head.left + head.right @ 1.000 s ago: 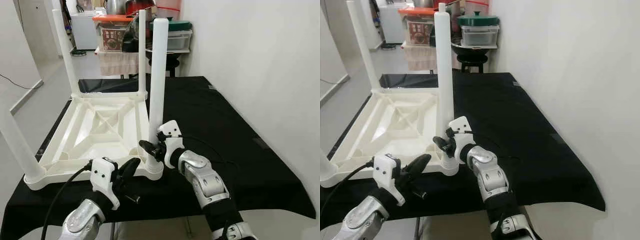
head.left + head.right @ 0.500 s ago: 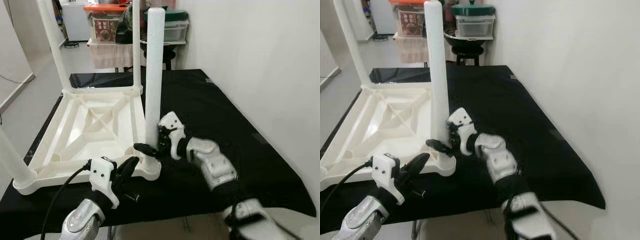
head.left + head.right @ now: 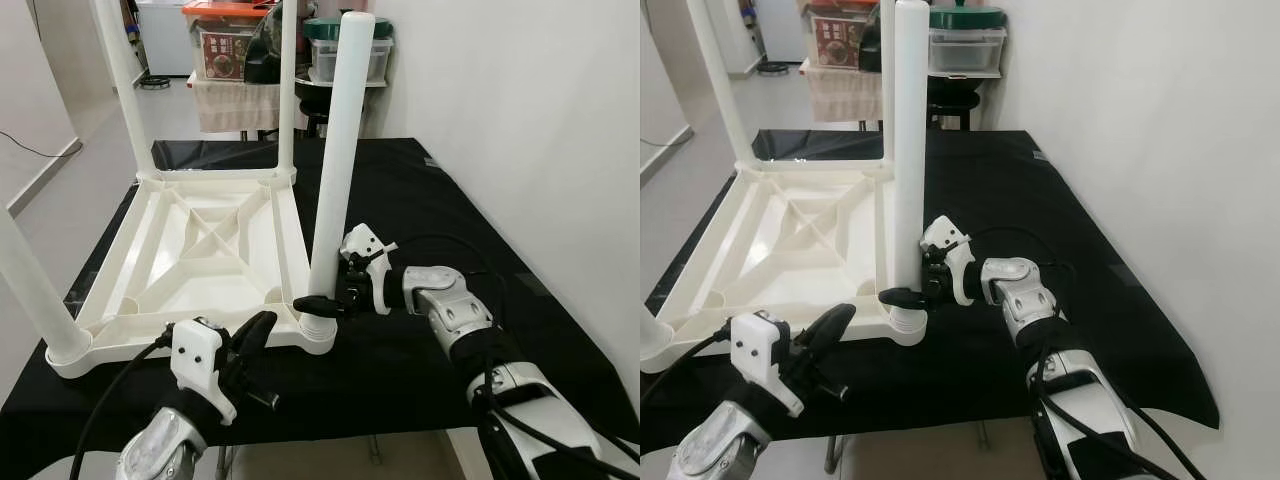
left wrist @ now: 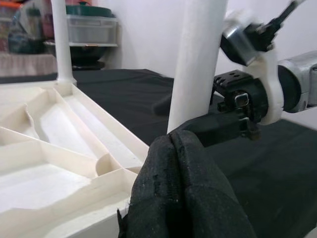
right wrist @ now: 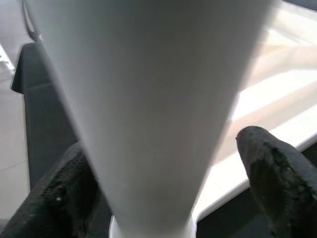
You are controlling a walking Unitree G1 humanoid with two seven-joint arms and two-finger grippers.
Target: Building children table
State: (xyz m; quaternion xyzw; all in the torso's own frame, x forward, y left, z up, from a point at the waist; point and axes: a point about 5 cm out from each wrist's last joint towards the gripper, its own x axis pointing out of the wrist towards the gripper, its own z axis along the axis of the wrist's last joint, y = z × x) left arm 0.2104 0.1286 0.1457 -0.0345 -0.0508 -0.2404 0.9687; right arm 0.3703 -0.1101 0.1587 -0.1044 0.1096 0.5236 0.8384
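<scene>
Bright even indoor light, soft shadows, right wrist close-up blurred

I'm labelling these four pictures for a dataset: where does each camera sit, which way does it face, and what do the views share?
Left eye view: on the head, facing forward and down at the upturned table on the black cloth; both silver arms show.
Right eye view: same head, same scene.
Left wrist view: along the left gripper, toward the near table leg.
Right wrist view: along the right gripper, its fingers either side of that leg.
Shared: the near table leg, in all four.
</scene>
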